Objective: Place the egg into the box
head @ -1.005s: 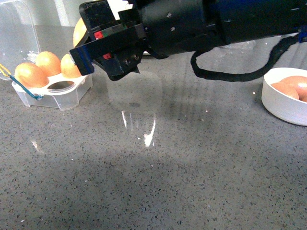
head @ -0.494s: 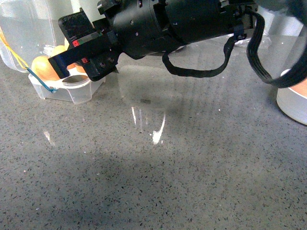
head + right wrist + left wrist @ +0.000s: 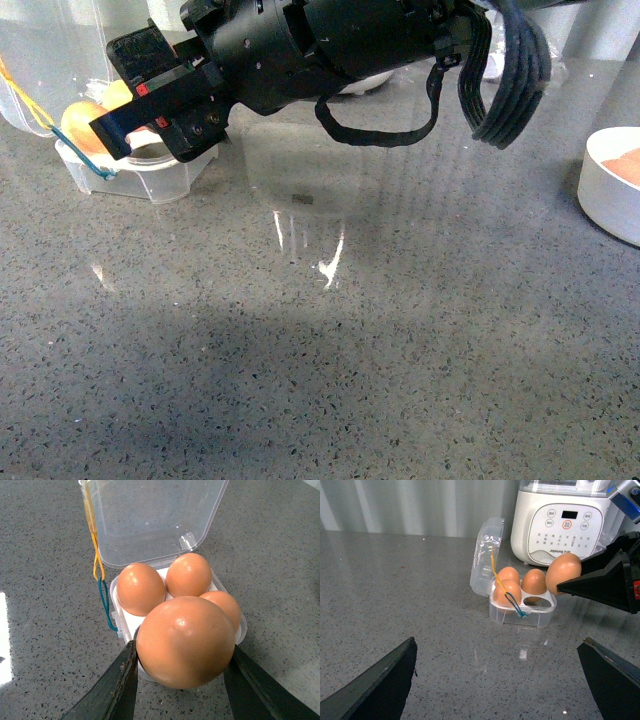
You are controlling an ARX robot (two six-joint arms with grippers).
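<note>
**Hovering at the egg box with the fourth egg**

Clamped on the orange-brown egg (image 3: 185, 641), the right gripper (image 3: 183, 652) has one black finger (image 3: 114, 687) pressed to each side, and most of the egg bulges out beyond the tips. The egg hangs in the air just above the clear plastic egg box (image 3: 522, 617), whose lid stands open, on the side with the one vacant cup (image 3: 535, 600). Three brown eggs (image 3: 141, 587) fill the other cups. The left gripper (image 3: 497, 642) is spread wide over the grey speckled counter (image 3: 395, 595), gripping nothing, apart from the box.
</note>
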